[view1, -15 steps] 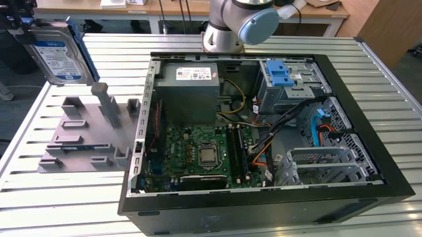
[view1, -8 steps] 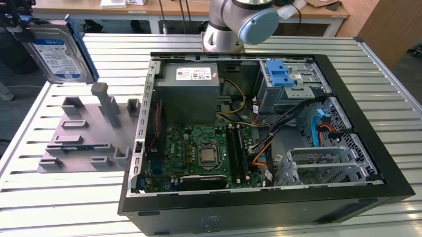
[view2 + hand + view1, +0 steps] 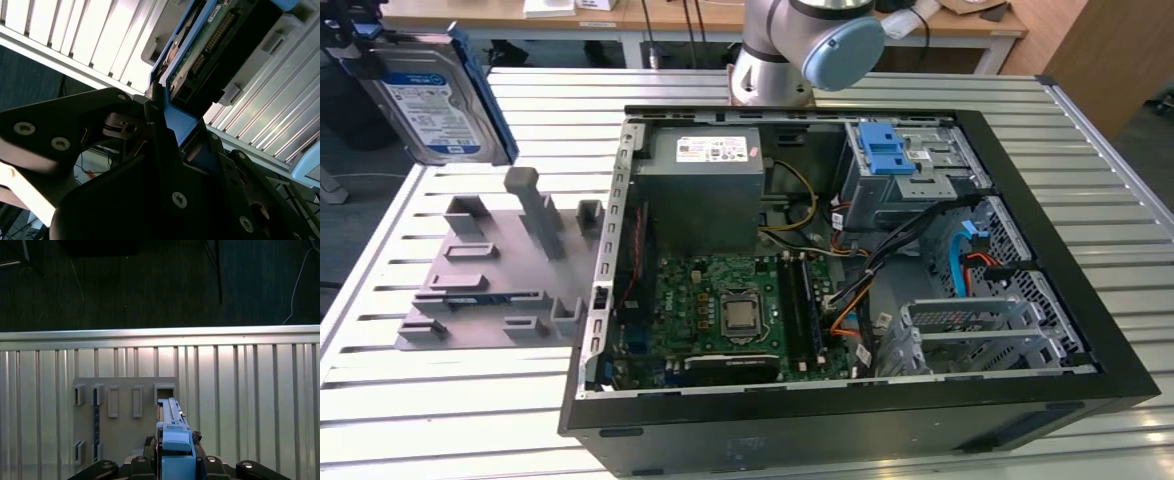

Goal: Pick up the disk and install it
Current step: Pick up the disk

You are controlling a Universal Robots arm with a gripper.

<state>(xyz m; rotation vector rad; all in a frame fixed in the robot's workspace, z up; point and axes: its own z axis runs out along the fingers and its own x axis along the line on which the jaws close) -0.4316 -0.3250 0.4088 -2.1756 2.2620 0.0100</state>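
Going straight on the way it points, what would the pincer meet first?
The disk held in the pincer would probably reach the grey slotted holder on the table first, near a corner slot; depth is unclear.

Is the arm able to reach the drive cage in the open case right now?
Probably yes: the case is open on top and nothing hangs above the cage, though the tool holds the disk.

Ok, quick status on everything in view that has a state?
gripper: shut on the disk.
disk: held on edge in the air, outside the computer case.
computer case: open, side panel off, lying flat on the table.
grey fixture: on the table beside the case, below the disk.
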